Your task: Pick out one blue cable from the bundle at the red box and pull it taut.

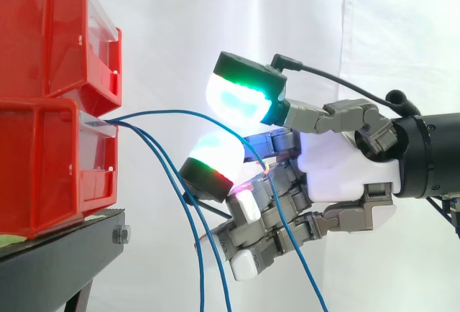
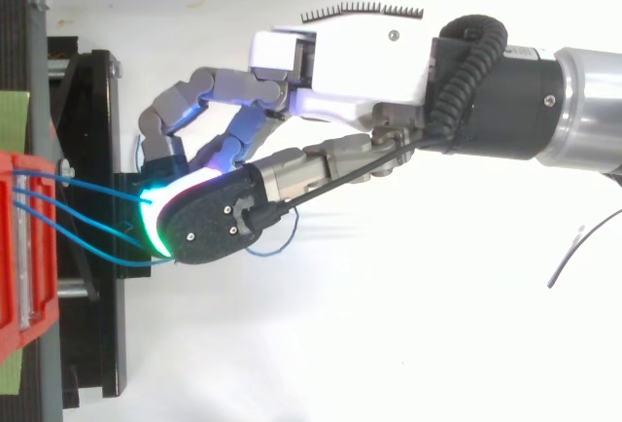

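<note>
Just beside lower red bin point(image 1: 43, 172): hand point(image 1: 338, 168), fingers point(image 1: 244, 96) curled, pinching one blue cable point(image 1: 169, 112).

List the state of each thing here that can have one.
hand, partly closed, fingers curled round the top cable
top cable, arching slack from the lower bin to the hand, not yet taut
other cables, hanging loose from the lower bin
lower bin, upright on the stand
upper bin, stacked on the lower bin
</note>
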`<state>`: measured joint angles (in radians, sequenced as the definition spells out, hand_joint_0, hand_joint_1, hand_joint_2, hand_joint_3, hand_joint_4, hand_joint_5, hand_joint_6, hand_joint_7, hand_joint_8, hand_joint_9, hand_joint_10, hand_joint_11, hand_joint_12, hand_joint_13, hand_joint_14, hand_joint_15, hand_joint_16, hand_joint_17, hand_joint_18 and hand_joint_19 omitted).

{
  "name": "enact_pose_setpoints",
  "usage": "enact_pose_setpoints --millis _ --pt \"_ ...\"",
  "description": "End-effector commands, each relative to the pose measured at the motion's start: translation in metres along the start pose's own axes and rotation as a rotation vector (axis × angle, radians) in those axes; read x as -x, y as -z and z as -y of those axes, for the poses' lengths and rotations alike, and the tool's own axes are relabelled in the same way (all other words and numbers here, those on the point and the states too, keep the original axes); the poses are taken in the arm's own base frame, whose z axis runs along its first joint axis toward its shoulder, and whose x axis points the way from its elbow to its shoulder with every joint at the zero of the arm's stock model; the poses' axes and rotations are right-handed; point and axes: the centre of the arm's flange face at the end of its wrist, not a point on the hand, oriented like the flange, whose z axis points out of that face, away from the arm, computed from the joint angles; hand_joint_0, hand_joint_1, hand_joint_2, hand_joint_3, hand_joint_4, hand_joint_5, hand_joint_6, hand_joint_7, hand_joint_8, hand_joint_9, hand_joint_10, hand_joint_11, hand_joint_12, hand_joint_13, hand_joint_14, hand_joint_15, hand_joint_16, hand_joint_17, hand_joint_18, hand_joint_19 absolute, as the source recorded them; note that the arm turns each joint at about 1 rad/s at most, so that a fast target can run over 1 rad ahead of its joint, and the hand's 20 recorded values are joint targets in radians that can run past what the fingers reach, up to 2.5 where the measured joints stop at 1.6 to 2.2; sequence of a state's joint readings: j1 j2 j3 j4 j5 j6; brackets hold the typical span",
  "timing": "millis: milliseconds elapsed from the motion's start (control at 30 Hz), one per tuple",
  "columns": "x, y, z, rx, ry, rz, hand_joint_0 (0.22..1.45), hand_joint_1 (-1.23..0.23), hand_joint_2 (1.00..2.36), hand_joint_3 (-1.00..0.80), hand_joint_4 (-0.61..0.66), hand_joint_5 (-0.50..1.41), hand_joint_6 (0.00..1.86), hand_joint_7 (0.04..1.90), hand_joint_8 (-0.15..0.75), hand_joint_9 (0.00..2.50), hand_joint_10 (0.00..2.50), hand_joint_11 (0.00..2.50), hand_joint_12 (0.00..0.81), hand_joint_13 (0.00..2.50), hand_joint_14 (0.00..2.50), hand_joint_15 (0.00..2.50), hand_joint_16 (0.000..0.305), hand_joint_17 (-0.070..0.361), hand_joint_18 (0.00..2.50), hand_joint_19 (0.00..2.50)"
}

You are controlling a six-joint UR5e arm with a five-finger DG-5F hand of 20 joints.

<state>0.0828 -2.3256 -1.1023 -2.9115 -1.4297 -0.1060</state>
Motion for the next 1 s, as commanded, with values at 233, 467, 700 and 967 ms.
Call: enact_pose_setpoints --millis 233,467,700,967 --pt "0.000 0.000 -0.001 -0.005 0.001 -0.001 0.58 -0.61 1.02 -0.24 0.07 -0.17 0.82 1.23 0.270 1.00 0.03 0.69 0.318 0.73 0.01 0.36 0.049 0.110 0.58 0.55" --pt "0.000 0.000 -0.004 -0.013 0.002 -0.001 0.58 -0.66 1.03 -0.20 0.08 -0.18 0.84 1.25 0.266 0.98 0.02 0.69 0.319 0.73 0.01 0.35 0.049 0.110 0.57 0.55" --pt "0.001 0.000 -0.005 -0.013 0.002 -0.001 0.60 -0.69 1.03 -0.19 0.07 -0.18 0.85 1.25 0.264 0.95 0.02 0.68 0.318 0.72 0.01 0.35 0.049 0.110 0.57 0.53" --pt "0.001 0.004 -0.010 -0.031 0.004 -0.005 0.63 -0.70 1.02 -0.25 0.08 -0.19 0.87 1.22 0.265 0.91 0.02 0.67 0.313 0.70 0.02 0.34 0.049 0.110 0.56 0.50"
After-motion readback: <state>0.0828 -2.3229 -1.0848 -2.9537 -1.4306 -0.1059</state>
